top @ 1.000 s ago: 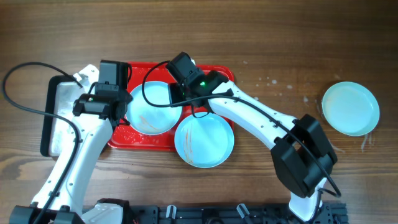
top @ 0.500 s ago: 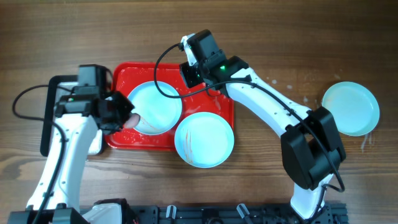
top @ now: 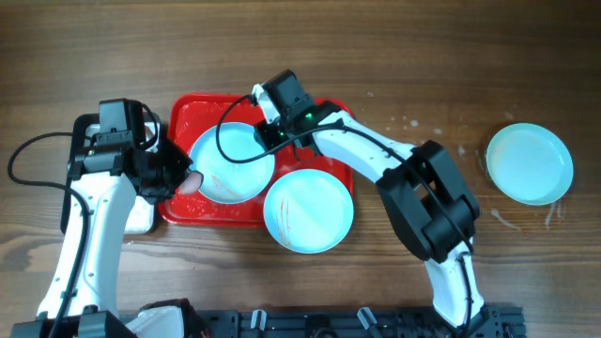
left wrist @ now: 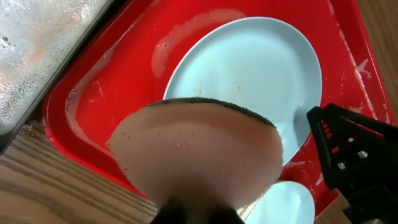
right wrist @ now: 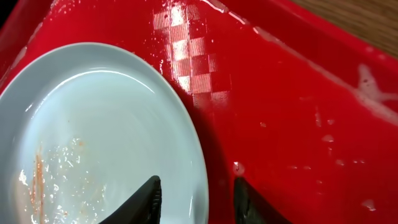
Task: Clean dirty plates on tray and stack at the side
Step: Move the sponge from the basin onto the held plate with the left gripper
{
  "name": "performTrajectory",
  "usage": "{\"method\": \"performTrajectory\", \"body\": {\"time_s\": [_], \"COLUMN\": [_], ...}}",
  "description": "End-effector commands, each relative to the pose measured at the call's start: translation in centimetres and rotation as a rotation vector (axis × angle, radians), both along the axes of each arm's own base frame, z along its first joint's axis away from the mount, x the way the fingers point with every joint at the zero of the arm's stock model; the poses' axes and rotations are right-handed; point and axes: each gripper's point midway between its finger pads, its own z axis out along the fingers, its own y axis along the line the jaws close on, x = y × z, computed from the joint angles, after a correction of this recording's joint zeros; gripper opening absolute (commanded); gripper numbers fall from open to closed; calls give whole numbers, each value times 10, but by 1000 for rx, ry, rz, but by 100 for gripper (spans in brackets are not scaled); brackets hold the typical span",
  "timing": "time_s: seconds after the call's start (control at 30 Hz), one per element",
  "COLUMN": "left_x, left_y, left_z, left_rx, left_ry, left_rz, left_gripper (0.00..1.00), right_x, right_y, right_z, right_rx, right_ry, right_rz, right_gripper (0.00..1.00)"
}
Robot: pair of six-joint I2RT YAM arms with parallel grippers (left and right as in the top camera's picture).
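The red tray (top: 324, 113) holds a smeared plate (top: 235, 169), also seen in the left wrist view (left wrist: 249, 81) and the right wrist view (right wrist: 93, 143). A second smeared plate (top: 308, 210) rests on the tray's front edge. A third plate (top: 529, 163) lies on the table at far right. My left gripper (top: 178, 178) is shut on a pinkish sponge (left wrist: 199, 155) over the tray's left side, beside the plate. My right gripper (right wrist: 196, 199) is open, its fingers straddling the plate's right rim.
A black-rimmed silvery metal pan (top: 84, 188) with soapy water (left wrist: 37, 43) lies left of the tray. Wet streaks mark the tray floor (right wrist: 298, 112). Water drops show on the wood near the far right plate.
My right gripper has come back down left to the plate's back rim. My left gripper with the sponge has stayed at the plate's left edge, after swinging there from the tray.
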Motion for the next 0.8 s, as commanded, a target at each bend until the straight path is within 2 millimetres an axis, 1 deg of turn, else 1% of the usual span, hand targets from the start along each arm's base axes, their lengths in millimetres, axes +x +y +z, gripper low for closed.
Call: {"method": "performTrajectory", "body": {"time_s": [0.0, 0.1, 0.17, 0.23, 0.33, 0.43, 0.47, 0.5, 0.57, 0.6, 0.67, 0.73, 0.77], "left_x": [6, 7, 10, 15, 30, 50, 56, 62, 73, 77, 82, 83, 83], "left_y": [3, 6, 7, 12, 20, 14, 11, 6, -7, -13, -25, -33, -34], "left_z": [9, 9, 9, 7, 3, -5, -9, -15, -35, -44, -70, -94, -105], "left_rx": [14, 33, 38, 63, 129, 172, 183, 200, 227, 237, 270, 305, 325], "left_ry": [-35, -37, -49, -60, -95, -133, -141, -143, -131, -120, -86, -50, -32], "left_rz": [-17, -11, -10, -3, 6, -23, -36, -53, -96, -115, -157, -189, -198], "left_gripper": [4, 4, 4, 4, 4, 4, 4, 4, 4, 4, 4, 4, 4], "right_x": [-2, 0, 2, 2, 4, 3, 2, 1, -1, -2, -3, -4, -4], "right_y": [7, 6, 7, 5, -12, -32, -34, -37, -51, -54, -55, -55, -56], "right_z": [-18, -25, -29, -32, -41, -49, -50, -51, -56, -57, -57, -57, -58], "right_rx": [13, 13, 19, 24, -17, -58, -62, -69, -114, -127, -134, -136, -138], "right_ry": [46, 63, 74, 101, 169, 231, 242, 250, 260, 262, 262, 264, 264], "right_rz": [-15, -51, -83, -129, -329, -536, -560, -578, -673, -688, -679, -678, -677], "right_gripper": [30, 26, 18, 4, 4, 4, 4, 4, 4, 4, 4, 4, 4]}}
